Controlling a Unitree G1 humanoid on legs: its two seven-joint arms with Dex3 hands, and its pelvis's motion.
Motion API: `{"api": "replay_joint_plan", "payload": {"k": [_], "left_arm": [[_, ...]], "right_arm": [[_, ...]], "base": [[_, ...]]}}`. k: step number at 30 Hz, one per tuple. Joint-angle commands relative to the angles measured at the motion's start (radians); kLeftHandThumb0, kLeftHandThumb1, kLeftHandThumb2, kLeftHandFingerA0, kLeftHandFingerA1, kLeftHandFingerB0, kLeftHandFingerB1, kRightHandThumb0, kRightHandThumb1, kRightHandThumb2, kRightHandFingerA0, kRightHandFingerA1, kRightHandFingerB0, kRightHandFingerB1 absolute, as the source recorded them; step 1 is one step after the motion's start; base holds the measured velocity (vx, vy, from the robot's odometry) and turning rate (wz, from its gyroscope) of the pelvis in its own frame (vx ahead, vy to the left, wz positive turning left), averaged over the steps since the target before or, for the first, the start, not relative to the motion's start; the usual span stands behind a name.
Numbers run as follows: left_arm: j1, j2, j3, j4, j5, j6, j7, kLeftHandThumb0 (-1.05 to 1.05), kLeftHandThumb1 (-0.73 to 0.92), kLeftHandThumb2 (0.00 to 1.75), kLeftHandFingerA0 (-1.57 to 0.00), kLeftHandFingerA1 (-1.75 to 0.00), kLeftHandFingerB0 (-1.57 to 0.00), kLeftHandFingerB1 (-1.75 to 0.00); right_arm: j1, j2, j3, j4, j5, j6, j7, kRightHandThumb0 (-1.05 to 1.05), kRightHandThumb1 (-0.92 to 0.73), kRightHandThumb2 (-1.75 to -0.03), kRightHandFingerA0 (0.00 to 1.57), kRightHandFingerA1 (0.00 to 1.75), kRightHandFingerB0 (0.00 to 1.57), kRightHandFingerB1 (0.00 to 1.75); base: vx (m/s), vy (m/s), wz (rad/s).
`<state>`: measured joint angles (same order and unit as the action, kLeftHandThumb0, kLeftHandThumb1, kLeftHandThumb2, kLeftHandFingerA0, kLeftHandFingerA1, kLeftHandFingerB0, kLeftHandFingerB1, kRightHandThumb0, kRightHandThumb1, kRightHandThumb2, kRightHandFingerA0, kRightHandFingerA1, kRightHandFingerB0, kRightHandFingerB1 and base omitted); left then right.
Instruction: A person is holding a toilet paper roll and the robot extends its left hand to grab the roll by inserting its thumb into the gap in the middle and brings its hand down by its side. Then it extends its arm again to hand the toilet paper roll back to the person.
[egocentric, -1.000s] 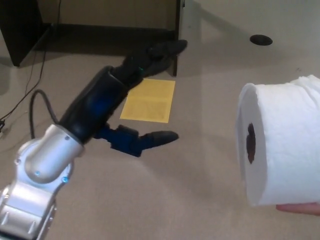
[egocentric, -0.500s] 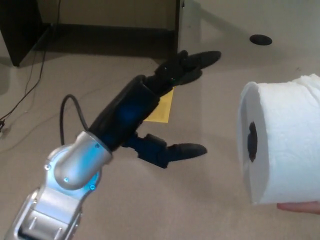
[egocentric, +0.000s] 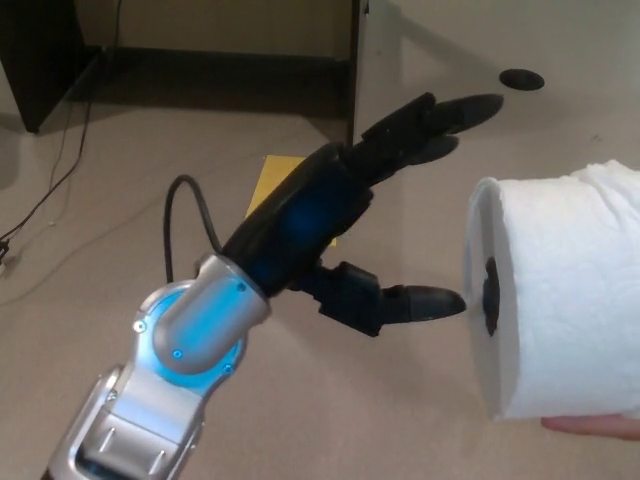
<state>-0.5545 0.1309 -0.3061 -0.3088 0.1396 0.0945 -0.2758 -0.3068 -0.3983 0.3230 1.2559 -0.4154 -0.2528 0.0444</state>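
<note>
Beige carpet (egocentric: 330, 400); dark desk legs (egocentric: 352, 60) behind.

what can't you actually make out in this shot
- Head view: the toilet paper roll runs off the right edge, so its far end is unseen.
- The person's hand shows only as a sliver at the bottom right, hidden by the roll and cut by the edge.
- The yellow sheet on the floor is mostly covered by the left hand and its forearm.
- The right hand is not in view.
</note>
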Motion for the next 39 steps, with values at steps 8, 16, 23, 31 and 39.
{"api": "replay_joint_plan", "payload": {"k": [8,16,23,31,39], "left_arm": [[-0.044,-0.041,-0.007,-0.029,0.034,0.093,0.0,-0.25,0.28,0.85,-0.09,-0.51,-0.06,-0.5],[-0.044,-0.057,-0.035,-0.053,0.066,0.124,0.004,-0.49,0.39,0.62,-0.23,-0.41,-0.13,-0.33],[-0.05,-0.084,-0.053,0.022,0.08,0.028,0.026,-0.49,0.39,0.63,-0.26,-0.41,-0.14,-0.33],[-0.072,-0.125,-0.069,0.07,0.083,0.023,0.028,-0.5,0.39,0.64,-0.24,-0.41,-0.14,-0.33],[-0.142,-0.188,-0.096,0.137,0.115,0.029,0.044,-0.51,0.39,0.64,-0.26,-0.41,-0.15,-0.34]], "right_arm": [[0.0,-0.006,-0.01,0.003,-0.008,-0.008,-0.009,-0.41,-0.67,-0.62,0.76,0.8,0.35,0.33],[0.0,-0.003,-0.009,0.0,-0.014,0.002,-0.01,-0.41,-0.68,-0.61,0.74,0.73,0.34,0.33],[0.0,-0.004,-0.01,0.0,-0.013,-0.01,-0.011,-0.4,-0.67,-0.62,0.79,0.8,0.35,0.34],[0.0,-0.001,-0.02,-0.003,-0.004,-0.001,0.002,-0.4,-0.68,-0.61,0.75,0.78,0.35,0.33],[-0.002,0.001,-0.019,-0.004,-0.009,0.0,-0.001,-0.4,-0.67,-0.6,0.79,0.8,0.34,0.33]], "base": [[0.0,0.0,0.0],[0.0,0.0,0.0],[0.0,0.0,0.0],[0.0,0.0,0.0],[0.0,0.0,0.0]]}}
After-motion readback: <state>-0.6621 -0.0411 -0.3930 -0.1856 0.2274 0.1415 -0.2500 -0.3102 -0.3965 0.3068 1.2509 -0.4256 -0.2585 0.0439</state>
